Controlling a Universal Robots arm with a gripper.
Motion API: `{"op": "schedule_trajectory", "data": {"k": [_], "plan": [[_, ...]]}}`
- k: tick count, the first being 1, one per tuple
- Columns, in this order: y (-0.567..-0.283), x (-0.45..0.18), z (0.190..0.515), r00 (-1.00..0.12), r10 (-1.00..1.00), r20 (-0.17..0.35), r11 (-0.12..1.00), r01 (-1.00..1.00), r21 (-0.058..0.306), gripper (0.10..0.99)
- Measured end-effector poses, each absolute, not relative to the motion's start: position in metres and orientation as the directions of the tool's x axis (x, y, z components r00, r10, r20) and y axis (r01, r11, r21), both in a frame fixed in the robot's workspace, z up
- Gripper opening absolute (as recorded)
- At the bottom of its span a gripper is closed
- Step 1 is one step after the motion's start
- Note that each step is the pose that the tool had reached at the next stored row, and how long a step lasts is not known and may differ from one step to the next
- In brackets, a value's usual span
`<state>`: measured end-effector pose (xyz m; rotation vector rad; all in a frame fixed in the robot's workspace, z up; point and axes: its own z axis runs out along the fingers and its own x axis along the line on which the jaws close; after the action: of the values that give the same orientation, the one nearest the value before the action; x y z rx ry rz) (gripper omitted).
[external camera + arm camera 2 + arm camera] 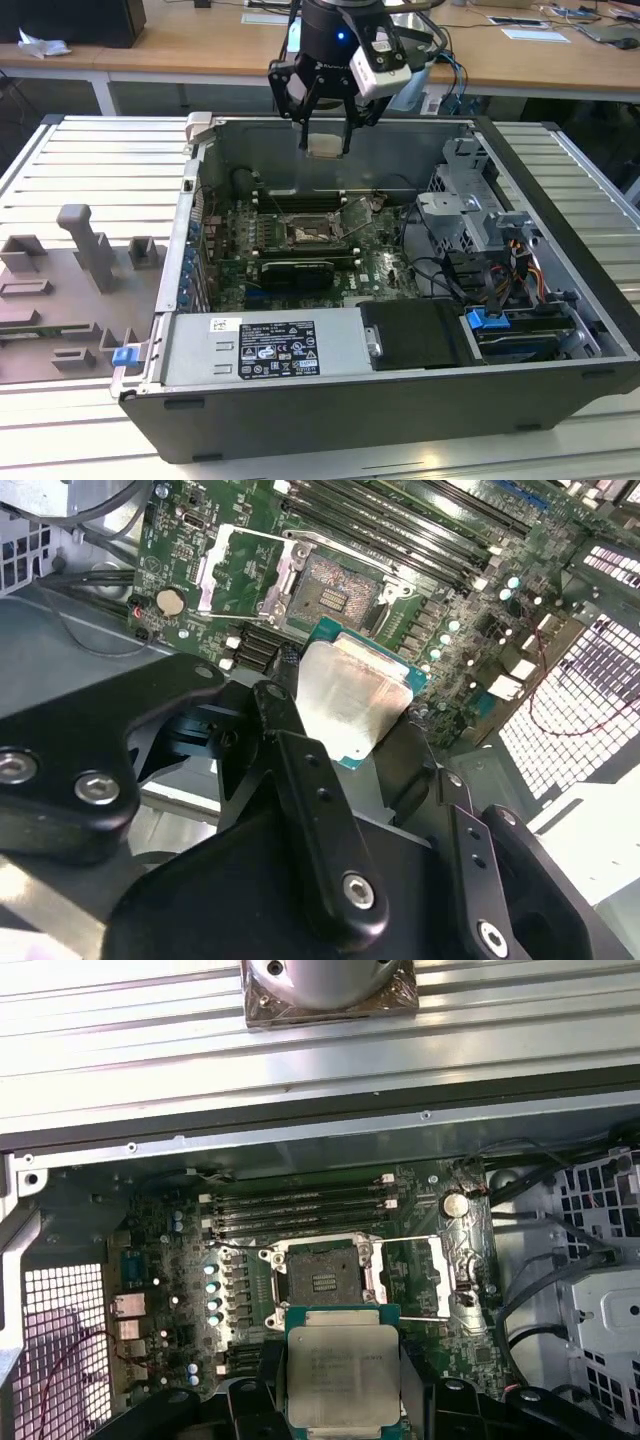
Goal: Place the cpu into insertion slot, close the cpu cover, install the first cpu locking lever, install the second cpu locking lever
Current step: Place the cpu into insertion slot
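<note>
1. We find the cpu (325, 146) held in the gripper (326, 138), with the jaws drawn in on two of its opposite edges. In both wrist views its pale silver face (343, 1375) (350, 705) is turned toward the cameras, with a finger (300, 770) against one edge.

2. In the exterior view the cpu hangs in the air at 12 o'clock from the insertion slot (318, 232), well apart from it and level with the far rim of the computer case (350, 430).

3. The insertion slot lies open, and we see its dark contact field bare in the first wrist view (322, 1278).

4. The cpu cover (357, 215) is swung back and stands tilted at 2 o'clock from the slot in the exterior view. In the first wrist view it lies just beside the slot (452, 1285), its window showing green board through it.

5. Around the slot, in the exterior view:
- the memory slots (300, 198) at 12 o'clock, just beside the slot;
- a black card (297, 272) at 6 o'clock;
- the power supply (265, 350) further out at 6 o'clock, against the near wall;
- the drive cage (470, 200) at 3 o'clock.

6. The case lies on its side on a slatted metal table (90, 150). A grey fixture (85, 250) stands at 9 o'clock from the case, at the exterior view's left.
</note>
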<state>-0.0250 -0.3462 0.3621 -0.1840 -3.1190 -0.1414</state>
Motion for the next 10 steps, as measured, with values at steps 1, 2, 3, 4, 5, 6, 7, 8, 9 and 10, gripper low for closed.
{"op": "schedule_trajectory", "data": {"k": [1, 2, 3, 4, 5, 6, 7, 8, 9, 10], "plan": [[-0.3462, -0.0251, 0.3621, -0.992, 0.124, 0.019, 0.988, 0.126, 0.089, 0.541], [-0.3462, -0.0251, 0.3621, -0.991, 0.130, 0.019, 0.987, 0.131, 0.089, 0.541], [-0.3462, -0.0250, 0.3621, -0.991, 0.133, 0.019, 0.987, 0.135, 0.089, 0.541], [-0.3462, -0.0250, 0.3621, -0.990, 0.137, 0.019, 0.986, 0.138, 0.089, 0.541], [-0.3462, -0.0251, 0.3621, -0.990, 0.140, 0.019, 0.986, 0.141, 0.089, 0.541], [-0.3462, -0.0250, 0.3621, -0.989, 0.148, 0.019, 0.985, 0.149, 0.089, 0.541], [-0.3462, -0.0250, 0.3621, -0.988, 0.152, 0.019, 0.984, 0.153, 0.089, 0.541], [-0.3462, -0.0251, 0.3621, -0.988, 0.155, 0.019, 0.984, 0.157, 0.089, 0.541], [-0.3462, -0.0251, 0.3621, -0.987, 0.160, 0.019, 0.983, 0.161, 0.089, 0.541], [-0.3462, -0.0250, 0.3621, -0.986, 0.164, 0.019, 0.982, 0.165, 0.089, 0.541]]}}
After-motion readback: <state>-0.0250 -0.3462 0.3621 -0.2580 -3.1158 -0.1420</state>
